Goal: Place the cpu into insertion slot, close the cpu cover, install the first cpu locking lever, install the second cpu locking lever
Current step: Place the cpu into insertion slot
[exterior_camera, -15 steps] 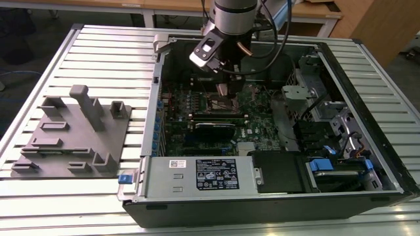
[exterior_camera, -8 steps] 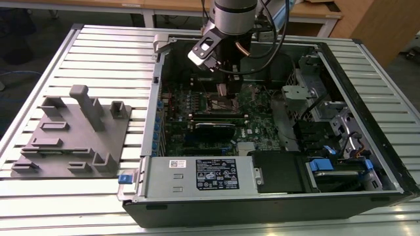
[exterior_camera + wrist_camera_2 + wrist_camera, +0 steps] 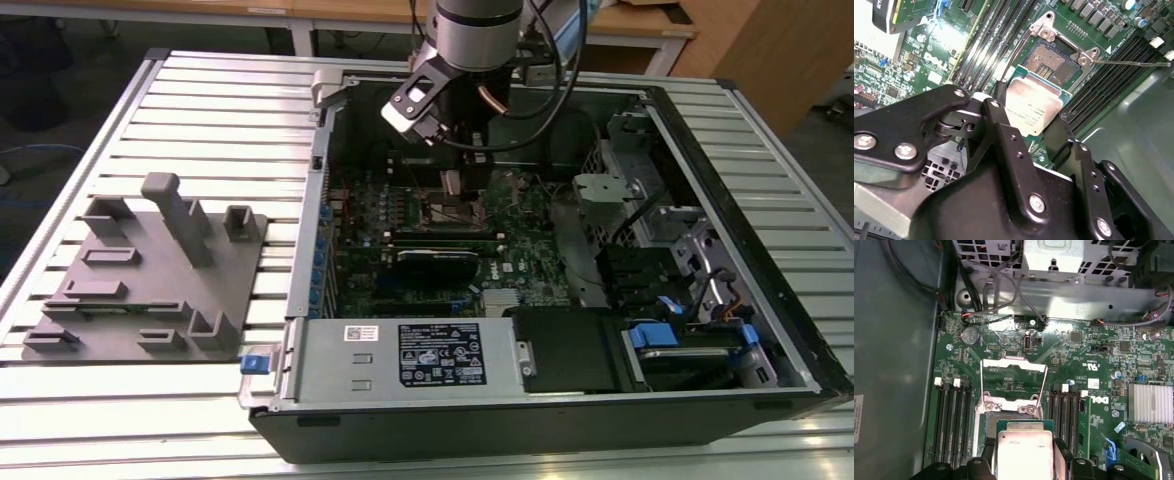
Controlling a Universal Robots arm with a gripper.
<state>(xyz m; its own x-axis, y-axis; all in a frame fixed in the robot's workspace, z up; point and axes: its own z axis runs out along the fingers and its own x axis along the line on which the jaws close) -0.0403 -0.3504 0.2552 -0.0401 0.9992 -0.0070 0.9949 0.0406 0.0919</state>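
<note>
My gripper (image 3: 455,183) reaches down into the open computer case, over the green circuit board. It is shut on the cpu (image 3: 1034,107), a flat silver-grey square chip pinched by its edges between the two black fingers (image 3: 999,95). The cpu (image 3: 1024,452) hangs just above and partly over the insertion slot (image 3: 1051,62), a dark square socket with a metal rim. Beyond the socket, the cpu cover (image 3: 1015,361) stands swung open as a thin silver frame. A thin locking lever (image 3: 1129,62) sticks out sideways from the socket's corner, unlatched.
Long black memory slots (image 3: 951,415) flank the socket on both sides. A finned heat sink (image 3: 1149,402) sits on the board. The power supply (image 3: 400,355) and drive cage (image 3: 667,240) stand inside the case. A grey fixture plate (image 3: 147,280) lies on the exterior view's left.
</note>
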